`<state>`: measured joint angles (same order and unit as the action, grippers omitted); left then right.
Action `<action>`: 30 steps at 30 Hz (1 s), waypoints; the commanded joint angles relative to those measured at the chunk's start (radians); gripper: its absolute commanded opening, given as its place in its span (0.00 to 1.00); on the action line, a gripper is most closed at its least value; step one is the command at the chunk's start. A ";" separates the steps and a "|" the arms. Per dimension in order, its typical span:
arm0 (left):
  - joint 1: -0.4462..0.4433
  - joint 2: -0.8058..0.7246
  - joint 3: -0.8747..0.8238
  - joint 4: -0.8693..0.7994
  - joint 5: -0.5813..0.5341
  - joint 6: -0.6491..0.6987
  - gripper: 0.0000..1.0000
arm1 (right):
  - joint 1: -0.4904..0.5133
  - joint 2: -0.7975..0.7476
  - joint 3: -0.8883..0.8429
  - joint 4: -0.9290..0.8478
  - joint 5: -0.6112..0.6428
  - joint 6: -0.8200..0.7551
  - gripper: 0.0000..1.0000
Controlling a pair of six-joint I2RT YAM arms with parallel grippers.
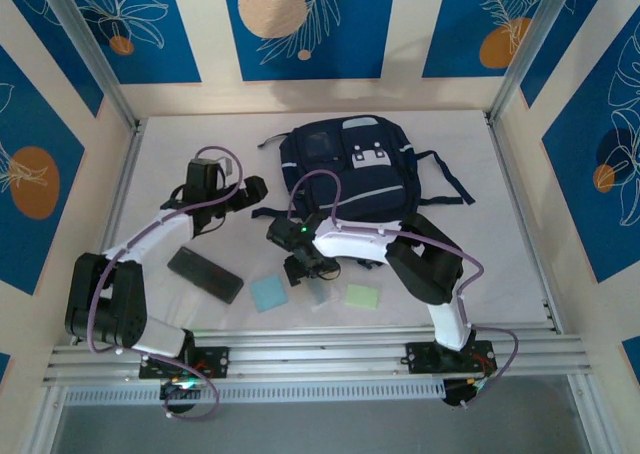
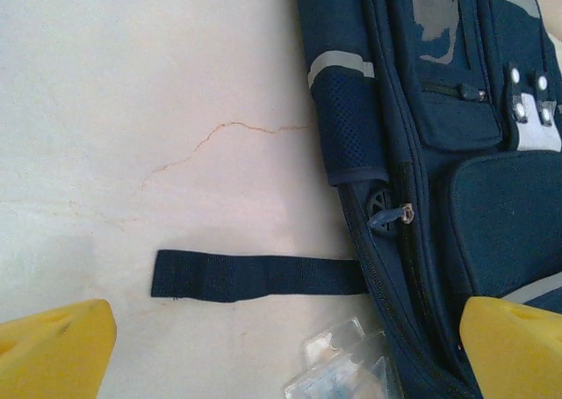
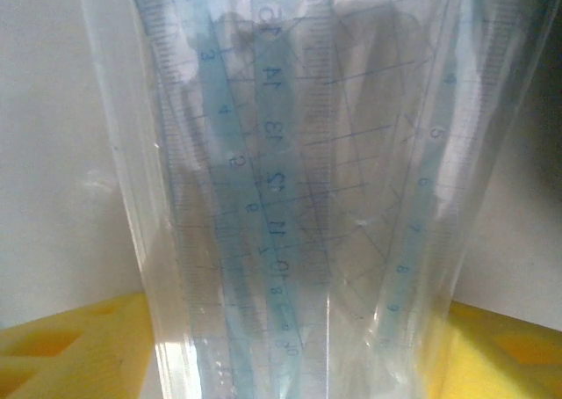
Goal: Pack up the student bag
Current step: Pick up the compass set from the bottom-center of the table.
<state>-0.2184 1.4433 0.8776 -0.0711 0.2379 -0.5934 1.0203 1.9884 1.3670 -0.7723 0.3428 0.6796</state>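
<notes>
The student bag (image 1: 350,169), dark navy with grey stripes, lies flat at the back middle of the table; its side and zip pull fill the right of the left wrist view (image 2: 457,153). My left gripper (image 1: 250,192) hovers open beside the bag's left edge (image 2: 281,355), above a loose black strap (image 2: 255,276). My right gripper (image 1: 305,266) is low over a clear sleeve of rulers (image 1: 320,294) in front of the bag. That sleeve (image 3: 299,197) runs between the yellow fingers (image 3: 70,346), which stand apart at its two edges (image 3: 299,346). A corner of the sleeve (image 2: 342,368) lies near the bag.
A black flat case (image 1: 205,274) lies at front left. A light blue square pad (image 1: 268,293) and a green one (image 1: 362,296) sit near the front edge. Bag straps (image 1: 450,179) trail to the right. Metal rails (image 1: 320,344) run along the near edge.
</notes>
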 commanded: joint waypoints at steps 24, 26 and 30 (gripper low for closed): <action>0.041 -0.169 0.029 -0.076 -0.068 0.068 1.00 | -0.063 -0.207 0.007 0.070 -0.262 -0.058 0.28; 0.041 -0.179 0.032 -0.068 -0.057 0.072 1.00 | -0.089 -0.256 -0.025 0.124 -0.332 -0.054 0.28; 0.036 -0.184 0.032 -0.016 0.034 0.072 0.99 | -0.179 -0.367 -0.089 0.190 -0.398 -0.046 0.28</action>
<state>-0.1905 1.2774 0.8787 -0.1154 0.2111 -0.5415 0.8894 1.6932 1.3117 -0.6380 0.0391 0.6353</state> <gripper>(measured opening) 0.993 0.345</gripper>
